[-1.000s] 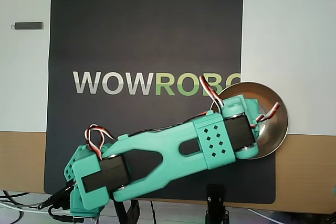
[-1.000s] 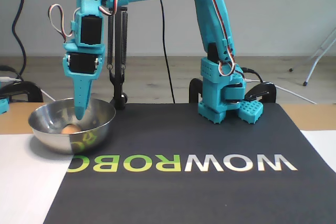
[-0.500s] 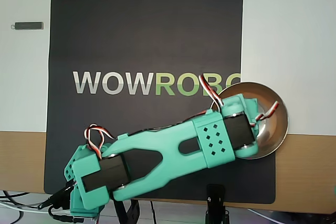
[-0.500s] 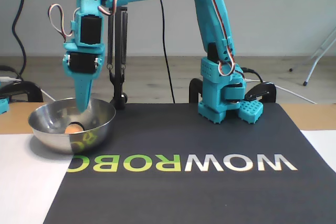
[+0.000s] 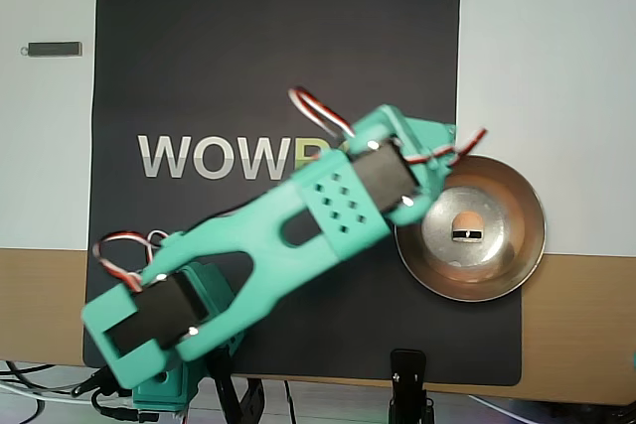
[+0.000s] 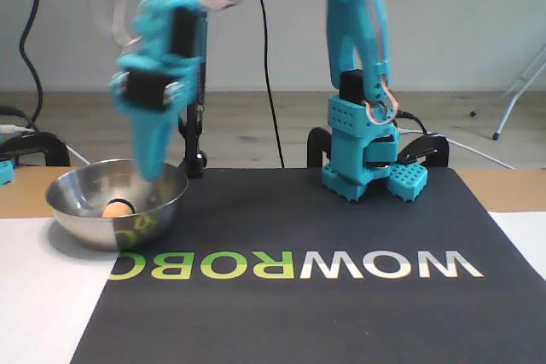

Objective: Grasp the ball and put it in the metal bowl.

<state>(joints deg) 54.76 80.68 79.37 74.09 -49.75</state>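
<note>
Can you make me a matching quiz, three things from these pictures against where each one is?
Things:
1. ball
2. bowl
3. grey bar

Places, as the overhead view shows them:
A. on the white surface, left of the mat
B. at the mat's right edge
C. inside the bowl

Pairs: 1-C, 2-B, 3-A

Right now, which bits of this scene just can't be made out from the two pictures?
- Gripper: motion-blurred in the fixed view and hidden under the arm in the overhead view, so open or shut cannot be told.
- Ball: a dark mark across it in the overhead view; what it is cannot be told.
- Bowl: its left rim is covered by the arm in the overhead view.
- Small dark bar: too small to identify.
</note>
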